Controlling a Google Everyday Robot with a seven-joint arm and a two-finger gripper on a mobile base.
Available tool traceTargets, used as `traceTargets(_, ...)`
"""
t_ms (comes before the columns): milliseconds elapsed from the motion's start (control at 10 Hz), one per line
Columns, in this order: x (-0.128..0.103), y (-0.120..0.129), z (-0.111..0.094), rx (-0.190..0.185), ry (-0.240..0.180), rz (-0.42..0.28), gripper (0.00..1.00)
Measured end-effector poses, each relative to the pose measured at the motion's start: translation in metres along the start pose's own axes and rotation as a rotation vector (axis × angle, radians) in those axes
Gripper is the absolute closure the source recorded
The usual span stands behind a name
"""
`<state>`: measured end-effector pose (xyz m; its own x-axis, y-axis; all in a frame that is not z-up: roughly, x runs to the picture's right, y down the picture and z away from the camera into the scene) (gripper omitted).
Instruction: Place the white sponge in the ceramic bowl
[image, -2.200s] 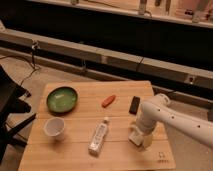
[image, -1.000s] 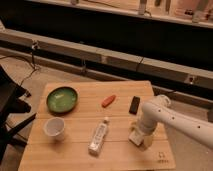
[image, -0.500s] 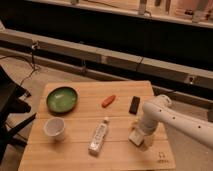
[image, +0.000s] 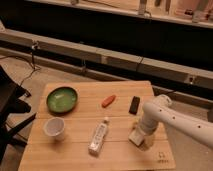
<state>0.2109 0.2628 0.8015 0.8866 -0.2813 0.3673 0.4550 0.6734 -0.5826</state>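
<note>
The white sponge (image: 135, 137) lies on the wooden table (image: 80, 115) at the front right. My gripper (image: 143, 131) points down right over it, at the end of the white arm (image: 172, 116) that comes in from the right; the gripper hides part of the sponge. I cannot tell whether it touches the sponge. A green bowl (image: 62, 99) sits at the table's back left, far from the gripper. A small white bowl-like cup (image: 54, 127) stands in front of it.
A white bottle (image: 99, 136) lies between the cup and the sponge. An orange-red object (image: 108, 100) lies at the back middle and a black object (image: 134, 105) at the back right. A dark chair (image: 10, 107) stands left of the table. A ledge runs behind.
</note>
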Motion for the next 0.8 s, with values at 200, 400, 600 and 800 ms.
traceTargets(200,0.0067,0.0056,-0.0006,0.006,0.006,0.022,0.20)
traceTargets(400,0.0069,0.0068,-0.0001,0.016,0.003,0.048,0.20)
traceTargets(600,0.0065,0.0097,0.0026,0.018,-0.005,0.062,0.22)
traceTargets(800,0.0026,0.0085,0.0071,0.014,-0.014,0.059,0.38)
